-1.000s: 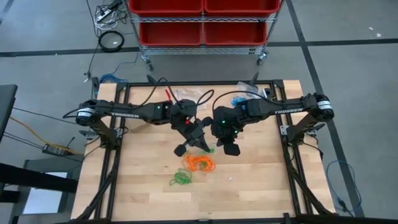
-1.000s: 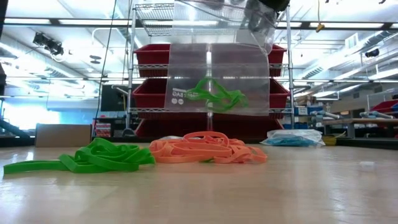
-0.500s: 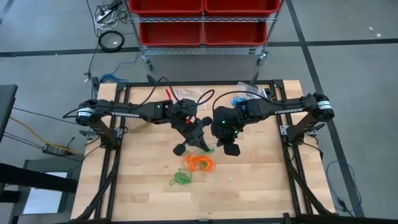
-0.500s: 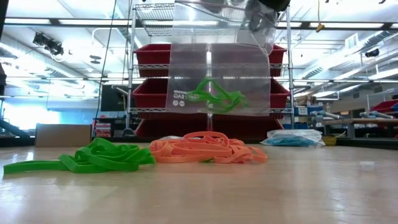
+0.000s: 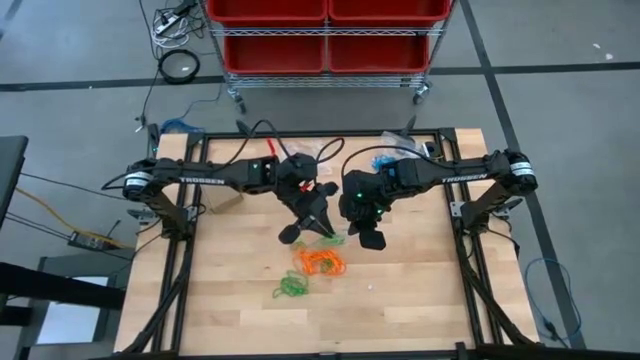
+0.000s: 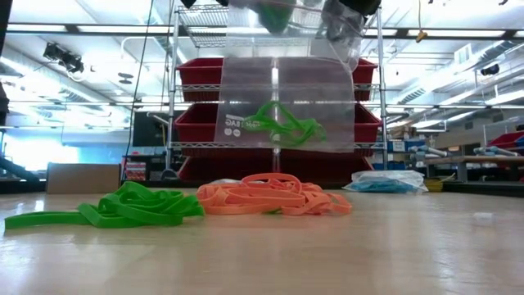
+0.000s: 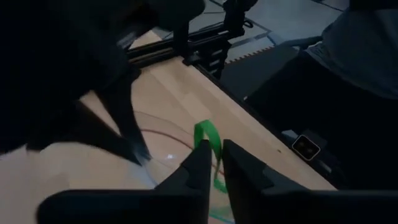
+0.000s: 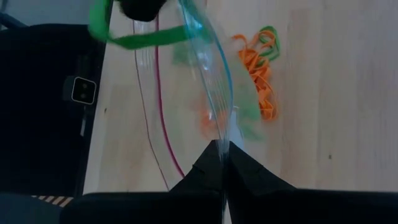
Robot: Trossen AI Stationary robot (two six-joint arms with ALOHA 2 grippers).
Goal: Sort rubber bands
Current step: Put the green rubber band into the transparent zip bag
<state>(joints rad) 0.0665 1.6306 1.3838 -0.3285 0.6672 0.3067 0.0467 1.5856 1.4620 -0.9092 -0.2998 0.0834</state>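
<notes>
The right gripper [image 8: 222, 163] pinches a clear bag [image 6: 286, 98]; the left gripper [image 7: 213, 163], jaws slightly spread, holds a green band [image 7: 205, 138] above it.

Right gripper [image 8: 222, 149] pinched tight on the edge of a clear bag [image 8: 208, 93], fingers [image 8: 208, 163] meeting on the plastic with no gap. Bag mouth gaping wide, its rim showing as a pink line and a blue line curving away from the grip. Over the far end of the opening, left gripper [image 8: 142, 9] poking in dark, a green band [image 8: 140, 38] draped under its tip above the bag mouth. Seen blurred through the plastic, smears of green and orange. Beyond the bag, on the wooden table [image 8: 323, 93], an orange clump [image 8: 258, 81] with a green loop [image 8: 268, 36] touching its end. Past the table edge, dark frame with a small white tag [image 8: 83, 90].
</notes>
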